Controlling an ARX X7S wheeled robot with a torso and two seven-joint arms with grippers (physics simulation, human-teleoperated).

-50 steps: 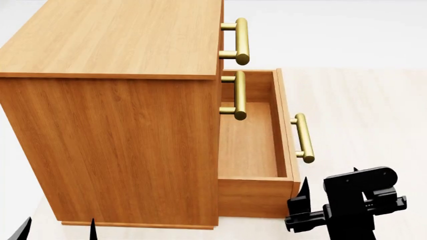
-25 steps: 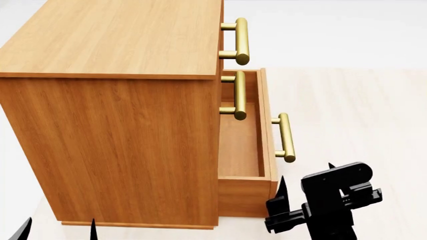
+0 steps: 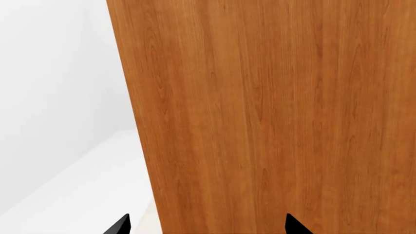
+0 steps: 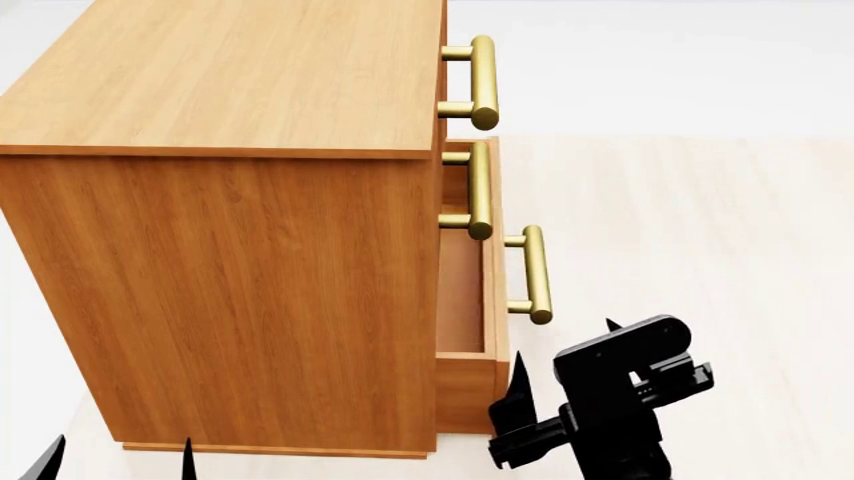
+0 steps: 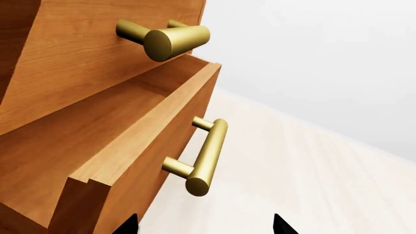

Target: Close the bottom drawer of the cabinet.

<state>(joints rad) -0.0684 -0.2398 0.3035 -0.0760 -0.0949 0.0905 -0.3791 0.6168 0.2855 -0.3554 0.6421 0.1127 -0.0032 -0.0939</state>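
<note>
Orange-brown wood grain fills the left wrist view: a flat side wall of the cabinet point(image 3: 273, 107) seen close, with pale floor point(image 3: 78, 195) beside it. Two black tips of the left gripper point(image 3: 206, 225) show well apart at the picture's edge, so its fingers point(image 3: 293, 225) stand open and hold nothing. This arm appears parked beside the cabinet, clear of the drawer's path.

Head view: the cabinet point(image 4: 240, 290) stands at left, its front facing right. The bottom drawer point(image 4: 470, 300), lowest of three, projects only a little from the front, a narrow strip of its empty inside showing; its brass handle point(image 4: 534, 272) points right. The right gripper point(image 4: 567, 400) sits low and near, just beside the drawer's near front corner. Whether it touches the wood cannot be told. Its placement against the front, not around the handle, suits a push.

Right wrist view: the bottom drawer point(image 5: 123, 141) is seen from above its front, its handle point(image 5: 206, 157) free of any grip, and an upper drawer's handle point(image 5: 165, 38) above it. Two finger point(image 5: 281, 225) tips lie apart, so the right gripper point(image 5: 204, 226) is open and empty. By this judgement the task is nearly complete; a short further push to the left remains.
</note>
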